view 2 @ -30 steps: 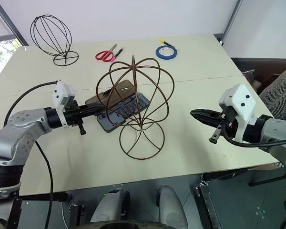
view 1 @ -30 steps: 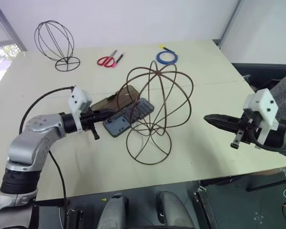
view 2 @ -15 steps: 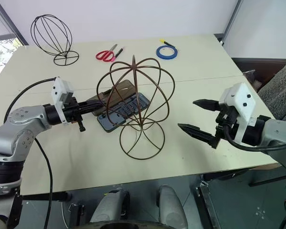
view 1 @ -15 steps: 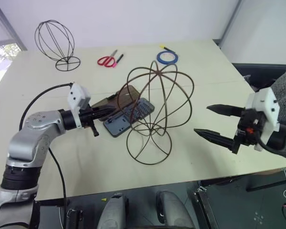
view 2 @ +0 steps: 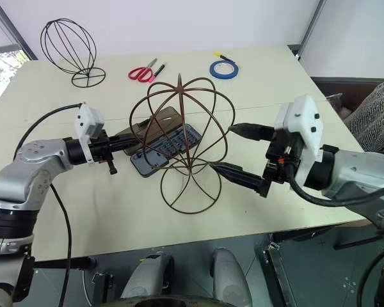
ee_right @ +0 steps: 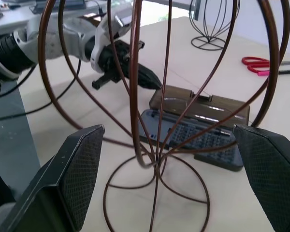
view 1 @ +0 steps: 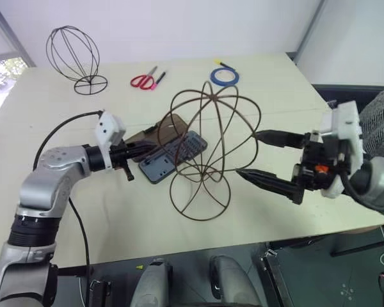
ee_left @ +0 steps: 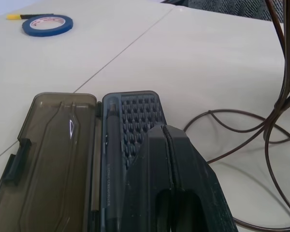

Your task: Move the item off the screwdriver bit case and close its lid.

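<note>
On my left, my left gripper (view 1: 141,152) was pressed shut, holding nothing, its black tip hovering over the near end of the bit case (view 1: 173,157). That case lay flat on the table (view 1: 288,96), dark blue-grey plastic with rows of little bits packed in a grid. Its lid (ee_left: 48,159) was flung open flat beside it, a smoky-brown see-through panel with a small black latch.

Middle of the table: the wire cage (view 1: 212,150), bronze-brown, thin round wire bent into a head shape on a slim stem. Its ring base (view 1: 200,197) sat just beside the case, and the hoops arched right over the case. Whether any wire actually touched the plastic, I could not tell.

On the right, my right gripper (view 1: 261,155) was spread wide, nothing in it, one finger up by the cage's side hoops and one lower, near the base. So I judged this was the first step, reaching for the cage, lid not yet dealt with.

The next move, I reckoned, called for bringing the open jaws around one wire or the stem and closing gently. Wire that thin is springy and slippery, and the whole thing looked top-heavy, so it might swing or tip. It would need lifting clear of the case, not dragging.

Far back sat a black wire stand (view 1: 73,59), red scissors (view 1: 143,81) and blue tape (view 1: 224,77).
</note>
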